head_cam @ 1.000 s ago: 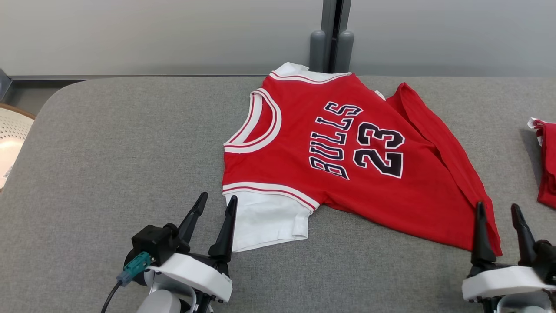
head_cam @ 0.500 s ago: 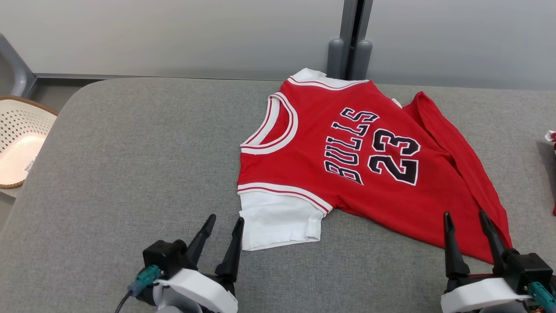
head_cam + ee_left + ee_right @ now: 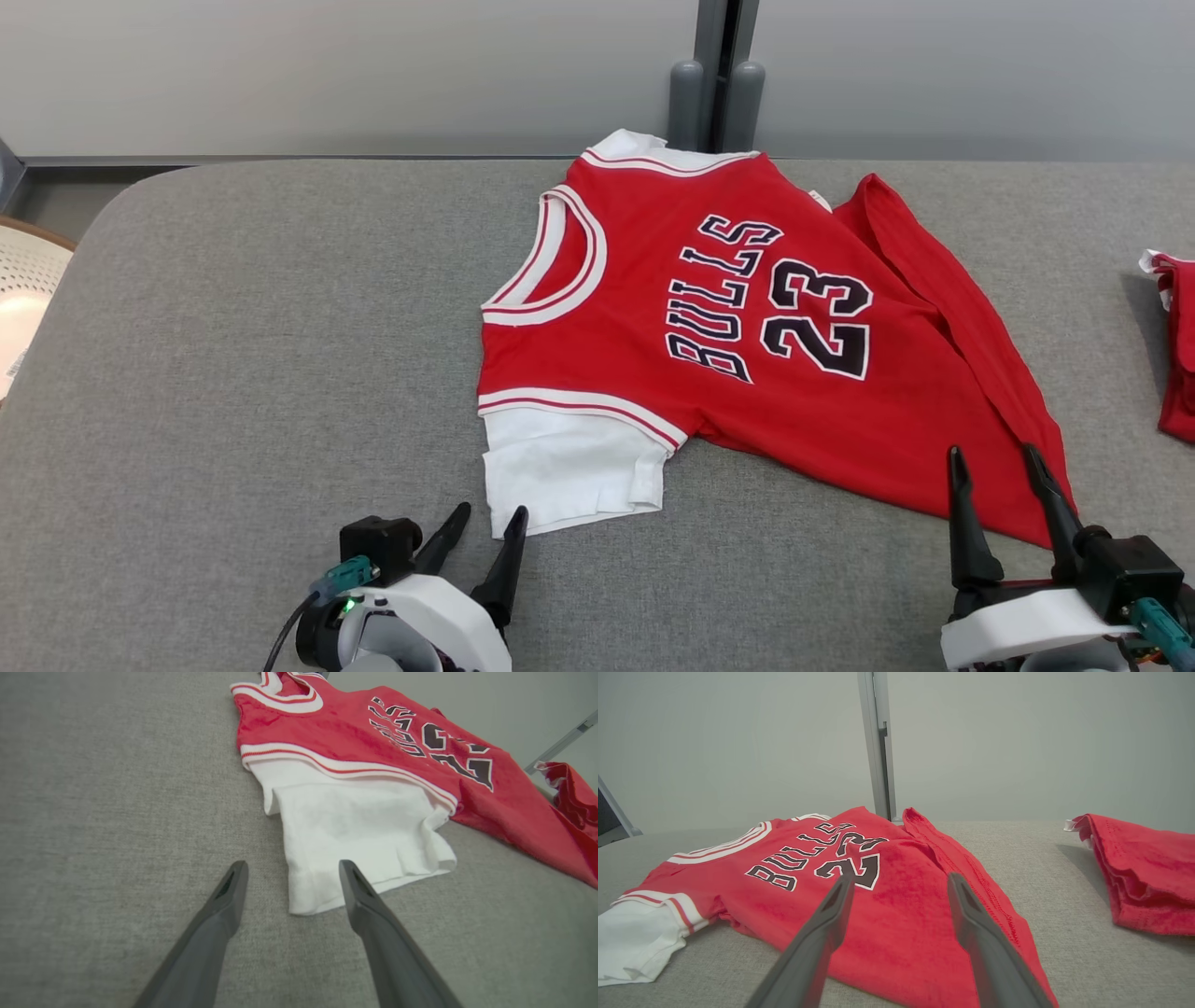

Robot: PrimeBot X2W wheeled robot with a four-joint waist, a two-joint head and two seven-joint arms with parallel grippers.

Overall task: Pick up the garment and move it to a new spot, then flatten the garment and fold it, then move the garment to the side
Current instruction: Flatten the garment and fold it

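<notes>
Head view: a red jersey [image 3: 728,355] lies chest-up across the middle of a grey cushion [image 3: 280,327], neck toward the robot's left and hem toward its right. Both grippers wait at its near edge, holding nothing. The left gripper [image 3: 491,511], fingers spread wide, sits just short of the white sleeve [image 3: 560,467]. The right gripper [image 3: 991,452], spread as wide, stands at the near hem corner.

The step in hand looks like flattening. To do it well, each gripper should come in low and slide one finger under the cloth to pinch both layers at a corner. The two should then draw apart evenly, along the cushion rather than upward, so the body stays put. The right side needs the longer pull, since the cloth there is doubled over.

The left wrist view adds that the sleeve's near corner lies between the open fingers, one tip over its curled edge; whether it touches cannot be told. The right wrist view adds the stitched flap [image 3: 966,872] standing as a ridge, and a second red garment [image 3: 1143,872] bunched well apart. The head view alone takes in a basket [image 3: 23,289] off the cushion's left end.
</notes>
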